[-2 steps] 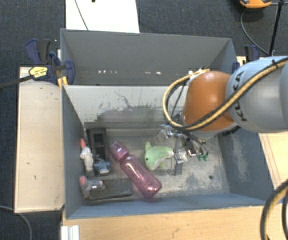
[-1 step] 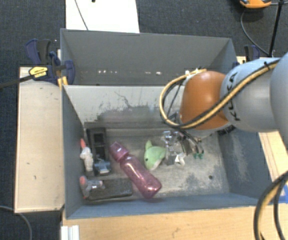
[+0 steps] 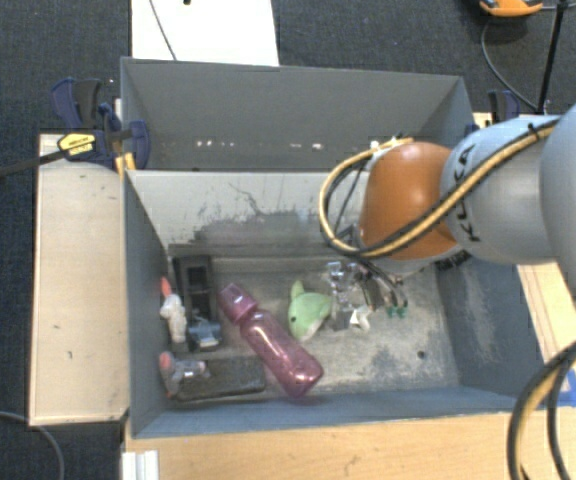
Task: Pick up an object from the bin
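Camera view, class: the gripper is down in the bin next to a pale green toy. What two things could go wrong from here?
1. The gripper sits beside the pale green toy, seemingly not squarely over it, so it might nudge the toy away instead of catching it.
2. The purple bottle lies close on the toy's other side, so a shoved toy could bump it or set it rolling.

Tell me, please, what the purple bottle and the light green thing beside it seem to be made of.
The purple bottle looks like translucent plastic: smooth, with a pale sheen along its side. The light green thing looks matte, perhaps rubber or soft plastic: rounded, without glare.
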### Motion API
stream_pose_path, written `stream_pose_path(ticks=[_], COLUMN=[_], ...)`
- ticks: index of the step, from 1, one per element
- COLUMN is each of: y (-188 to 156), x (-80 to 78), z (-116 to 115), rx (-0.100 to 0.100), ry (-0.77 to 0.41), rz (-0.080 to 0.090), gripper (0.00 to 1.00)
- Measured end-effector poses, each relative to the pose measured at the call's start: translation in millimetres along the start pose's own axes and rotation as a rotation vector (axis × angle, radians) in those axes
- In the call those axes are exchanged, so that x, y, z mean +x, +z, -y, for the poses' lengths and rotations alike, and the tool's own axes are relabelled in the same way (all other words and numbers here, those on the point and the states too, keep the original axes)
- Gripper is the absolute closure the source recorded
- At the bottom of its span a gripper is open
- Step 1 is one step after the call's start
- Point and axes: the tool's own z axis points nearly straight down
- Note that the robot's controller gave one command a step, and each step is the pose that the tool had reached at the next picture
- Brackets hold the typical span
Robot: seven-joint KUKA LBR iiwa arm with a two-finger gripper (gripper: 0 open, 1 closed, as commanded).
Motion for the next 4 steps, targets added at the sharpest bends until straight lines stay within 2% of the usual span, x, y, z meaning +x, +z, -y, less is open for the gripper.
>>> stream_pose_path(ticks=[1, 2, 3, 4], y=[-122.0, -121.8, -125.8, -166.2], x=[1.8, 1.9, 9.0, 10.7], z=[10.2, 10.2, 7.5, 5.6], rx=[0.000, 0.000, 0.000, -0.001], ry=[-0.005, -0.005, -0.055, -0.109], rz=[0.003, 0.002, 0.002, -0.004], gripper=[1.00, 1.00, 1.00, 1.00])
